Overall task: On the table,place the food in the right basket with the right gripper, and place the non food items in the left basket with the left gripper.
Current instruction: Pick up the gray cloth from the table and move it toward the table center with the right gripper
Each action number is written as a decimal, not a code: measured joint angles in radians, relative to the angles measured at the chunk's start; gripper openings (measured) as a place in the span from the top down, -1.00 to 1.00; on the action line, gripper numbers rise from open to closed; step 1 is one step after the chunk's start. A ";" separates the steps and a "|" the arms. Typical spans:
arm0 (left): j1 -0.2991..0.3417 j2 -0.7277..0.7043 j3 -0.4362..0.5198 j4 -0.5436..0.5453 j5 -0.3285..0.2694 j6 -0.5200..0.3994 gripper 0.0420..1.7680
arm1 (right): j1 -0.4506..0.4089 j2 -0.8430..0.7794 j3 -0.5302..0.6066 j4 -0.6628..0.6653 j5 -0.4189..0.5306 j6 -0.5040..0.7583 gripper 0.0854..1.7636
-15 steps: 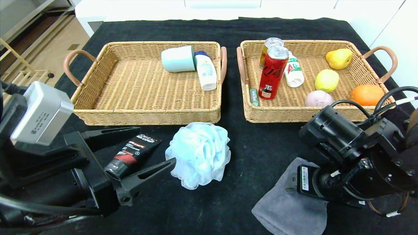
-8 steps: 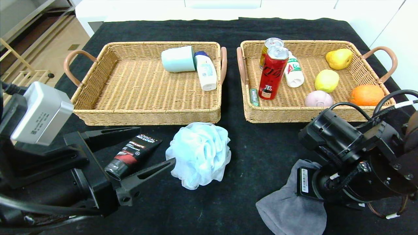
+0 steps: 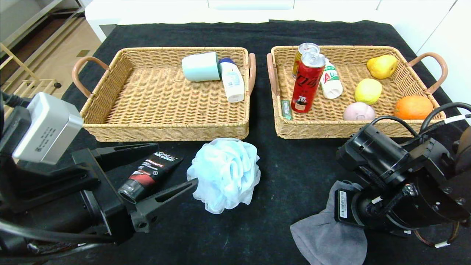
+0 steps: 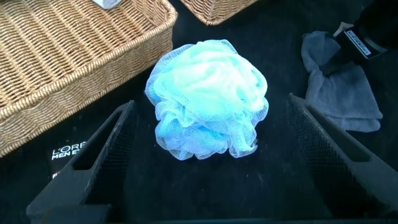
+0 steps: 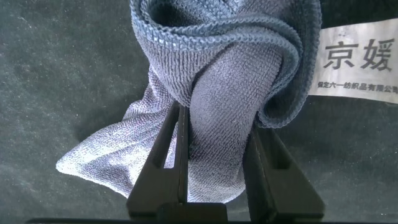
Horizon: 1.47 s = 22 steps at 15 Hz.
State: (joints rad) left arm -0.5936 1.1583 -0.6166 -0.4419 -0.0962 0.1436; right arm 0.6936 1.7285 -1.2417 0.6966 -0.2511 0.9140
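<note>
Cloth point(image 3: 327, 235), grey, on bench point(image 3: 279, 176) near front-right: now bunched and pinched between fingers point(image 5: 168, 155) of right hand point(image 5: 214, 155), which closed over last sec. Non-food, so belongs in left basket point(image 3: 110, 92). Left hand point(image 3: 162, 169) wide open, aimed at pouf, beside tube.

L gripper point(image 3: 167, 167) open, lower left, aimed at pouf; R arm over grey cloth point(image 3: 327, 237), lower right.

A black cloth point(image 3: 257, 33) is spread over the table, white cabinetry point(image 3: 235, 9) is seen along the top edge, and wooden flooring point(image 3: 48, 48) with a pale wooden rack point(image 3: 22, 86) is seen at upper left.
</note>
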 joint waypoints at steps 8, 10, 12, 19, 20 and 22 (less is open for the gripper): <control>0.000 0.005 0.000 0.003 0.000 0.000 -0.94 | 0.021 -0.071 -0.009 0.006 0.008 -0.044 0.70; 0.000 0.006 0.000 0.003 0.000 0.000 -0.94 | 0.035 -0.117 -0.015 0.010 0.005 -0.076 0.70; 0.000 0.008 0.000 0.003 0.000 0.000 -0.94 | 0.043 -0.158 -0.027 0.030 0.002 -0.098 0.70; 0.000 0.013 0.001 0.001 0.000 0.000 -0.94 | 0.094 -0.176 -0.153 0.042 0.007 -0.170 0.70; 0.000 0.014 0.001 0.000 0.000 -0.001 -0.94 | 0.117 -0.160 -0.167 0.042 0.007 -0.171 0.70; 0.000 0.013 0.000 -0.001 0.001 -0.002 -0.94 | 0.159 -0.124 -0.193 0.042 0.007 -0.171 0.70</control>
State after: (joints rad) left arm -0.5932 1.1717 -0.6166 -0.4426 -0.0955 0.1417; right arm 0.8528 1.6045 -1.4345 0.7383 -0.2438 0.7432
